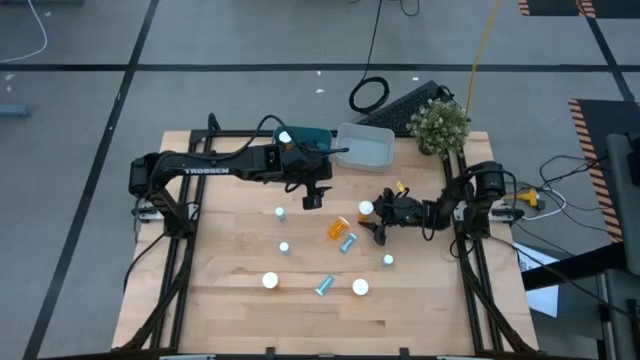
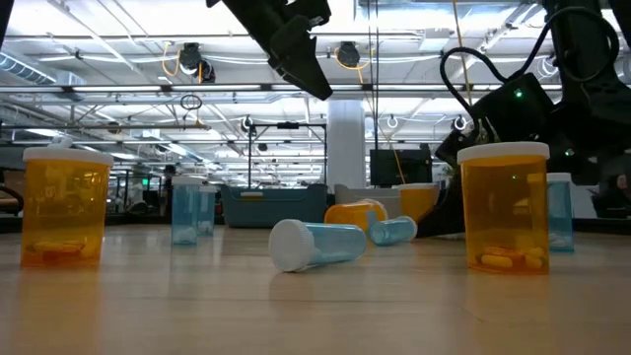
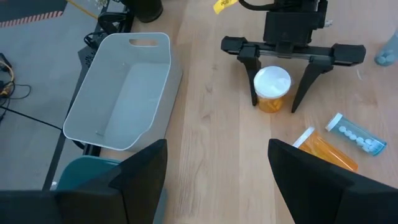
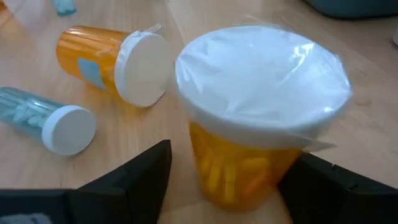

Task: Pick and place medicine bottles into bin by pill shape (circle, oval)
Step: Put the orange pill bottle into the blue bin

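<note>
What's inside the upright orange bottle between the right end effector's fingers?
Through the upright orange bottle's translucent wall, elongated orange-yellow pills show in the lower part. Its white cap hides everything from above, so the top fill can't be seen. The right end effector straddles it, open, fingers apart from the bottle.

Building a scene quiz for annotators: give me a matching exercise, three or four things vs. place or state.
Things:
1. white bin
2. right pincer
3. left pincer
4. orange bottle by the blue one

States:
A. lying on its side
B. open, holding nothing, above the table
C. empty
D. open, fingers either side of an upright orange bottle

Pairs: 1-C, 2-D, 3-B, 4-A
</note>
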Controlling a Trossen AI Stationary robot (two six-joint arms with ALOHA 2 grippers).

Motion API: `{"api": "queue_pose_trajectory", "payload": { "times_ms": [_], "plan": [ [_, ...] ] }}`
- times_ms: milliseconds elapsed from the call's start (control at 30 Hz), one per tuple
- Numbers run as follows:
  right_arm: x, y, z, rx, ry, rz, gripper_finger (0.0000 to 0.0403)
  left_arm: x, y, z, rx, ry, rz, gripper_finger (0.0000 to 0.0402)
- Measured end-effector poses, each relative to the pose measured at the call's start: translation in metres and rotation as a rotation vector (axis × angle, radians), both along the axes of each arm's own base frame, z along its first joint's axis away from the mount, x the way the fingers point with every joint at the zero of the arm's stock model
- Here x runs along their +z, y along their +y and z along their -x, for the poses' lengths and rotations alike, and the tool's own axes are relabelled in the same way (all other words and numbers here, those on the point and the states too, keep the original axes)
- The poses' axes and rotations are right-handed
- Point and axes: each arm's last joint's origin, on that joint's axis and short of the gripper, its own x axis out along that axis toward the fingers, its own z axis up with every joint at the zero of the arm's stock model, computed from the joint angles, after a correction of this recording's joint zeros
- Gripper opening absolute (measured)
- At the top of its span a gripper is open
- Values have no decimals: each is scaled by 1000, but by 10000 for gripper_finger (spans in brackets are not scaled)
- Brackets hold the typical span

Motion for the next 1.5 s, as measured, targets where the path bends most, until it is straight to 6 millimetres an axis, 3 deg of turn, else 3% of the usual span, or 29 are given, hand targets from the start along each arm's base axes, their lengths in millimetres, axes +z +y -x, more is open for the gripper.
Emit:
{"api": "queue_pose_trajectory", "payload": {
  "times_ms": [400,700,1033,1167,1333,1500],
  "plan": [
    [-2,-2,3,-4,16,-2,171,0,-1,0,0,-7,25,282],
    [3,-2,1,1,-23,0,190,1,-16,-2,66,2,-73,282],
    [29,-9,-5,-17,7,-1,183,3,-38,-6,37,-23,-120,282],
    [41,-10,-15,-25,76,-7,185,-5,-41,-13,-1,-18,-92,282],
    [55,-10,-28,-41,130,-44,182,-30,-45,-26,-114,41,-17,284],
    [62,-5,-34,-26,138,-55,184,-50,-44,-40,-145,46,6,316]
  ]
}}
